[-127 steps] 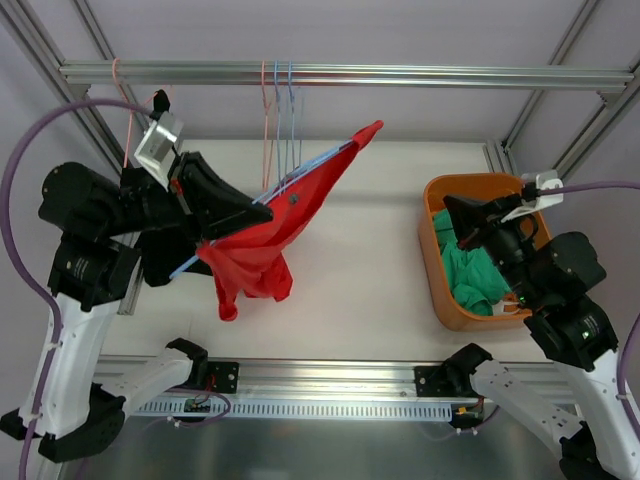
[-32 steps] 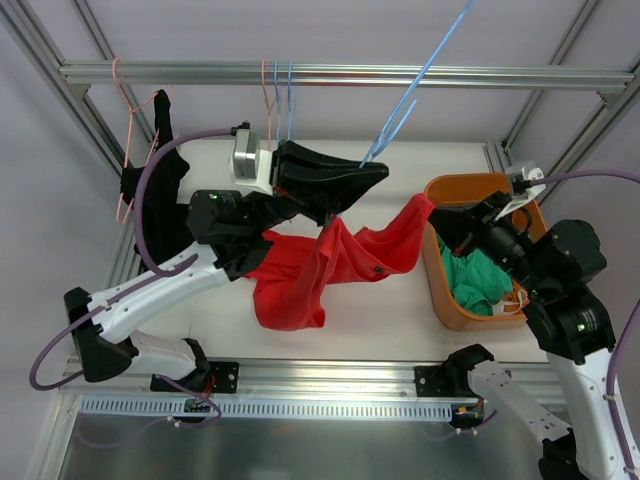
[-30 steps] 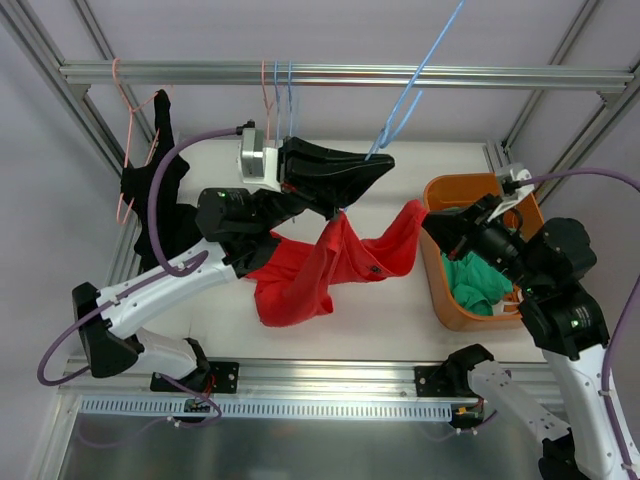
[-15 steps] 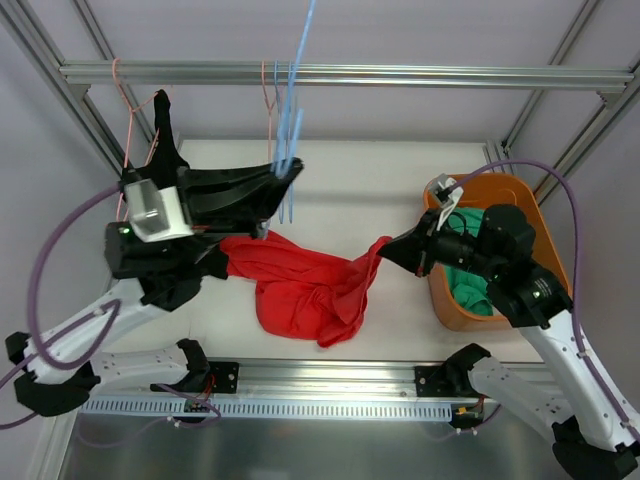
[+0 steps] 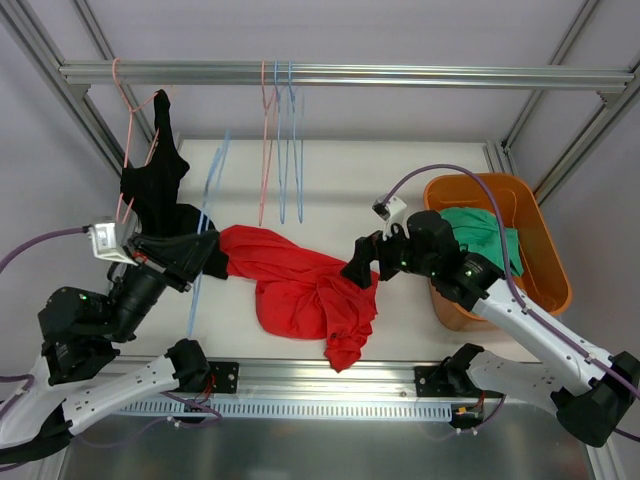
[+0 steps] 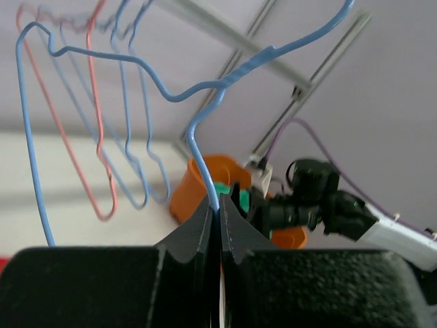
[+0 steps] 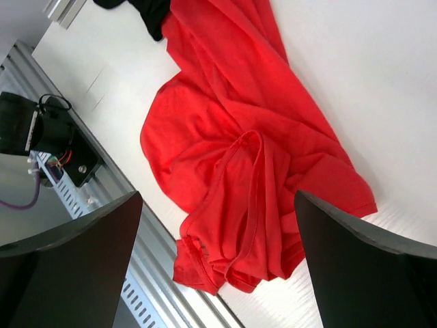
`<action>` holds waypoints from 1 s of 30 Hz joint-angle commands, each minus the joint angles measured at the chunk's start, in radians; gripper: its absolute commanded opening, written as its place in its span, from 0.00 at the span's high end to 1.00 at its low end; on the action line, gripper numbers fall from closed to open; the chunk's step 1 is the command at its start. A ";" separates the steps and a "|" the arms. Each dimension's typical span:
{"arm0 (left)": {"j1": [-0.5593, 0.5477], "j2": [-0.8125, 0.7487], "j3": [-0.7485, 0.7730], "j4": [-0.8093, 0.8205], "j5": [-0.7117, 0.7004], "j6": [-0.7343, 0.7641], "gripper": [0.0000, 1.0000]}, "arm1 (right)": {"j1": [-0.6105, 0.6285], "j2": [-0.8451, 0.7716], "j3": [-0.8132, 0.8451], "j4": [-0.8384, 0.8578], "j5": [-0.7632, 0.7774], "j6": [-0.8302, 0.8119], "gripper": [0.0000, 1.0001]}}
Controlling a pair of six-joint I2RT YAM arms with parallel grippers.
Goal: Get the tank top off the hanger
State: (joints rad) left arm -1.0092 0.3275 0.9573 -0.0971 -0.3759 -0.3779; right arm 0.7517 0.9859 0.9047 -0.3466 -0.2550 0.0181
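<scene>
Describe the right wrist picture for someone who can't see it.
A red tank top lies crumpled on a white table, seen from above. The robot's two black fingers frame the lower corners, spread wide and holding nothing; a black garment peeks in at the top.

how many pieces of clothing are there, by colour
red tank top, on the table: 1
black garment, on a hanger at the left: 1
green cloth, one bundle showing in the orange bin: 1
total: 3
</scene>
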 commanded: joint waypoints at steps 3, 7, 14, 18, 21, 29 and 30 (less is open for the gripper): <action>-0.009 0.016 -0.060 -0.220 -0.017 -0.272 1.00 | 0.006 -0.007 0.028 0.078 0.086 -0.004 0.01; -0.009 0.146 0.007 -0.230 -0.194 -0.302 1.00 | 0.005 -0.003 0.039 0.080 0.088 -0.004 0.00; 0.094 0.364 0.236 -0.046 -0.278 -0.159 1.00 | 0.005 -0.006 0.049 0.078 0.082 -0.007 0.01; 0.376 0.500 0.317 -0.043 0.033 -0.321 1.00 | 0.006 -0.013 0.056 0.080 0.082 -0.007 0.00; 0.486 0.553 0.331 0.032 0.185 -0.360 1.00 | 0.006 -0.021 0.056 0.078 0.080 -0.010 0.01; 0.675 0.758 0.463 0.132 0.524 -0.453 1.00 | 0.005 -0.032 0.065 0.049 0.097 -0.044 0.01; 0.687 0.769 0.465 0.135 0.534 -0.487 1.00 | 0.006 -0.032 0.063 0.047 0.097 -0.044 0.00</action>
State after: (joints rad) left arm -0.3622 1.0634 1.3628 -0.0624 -0.0250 -0.7738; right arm 0.7517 0.9771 0.9188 -0.3119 -0.1741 -0.0036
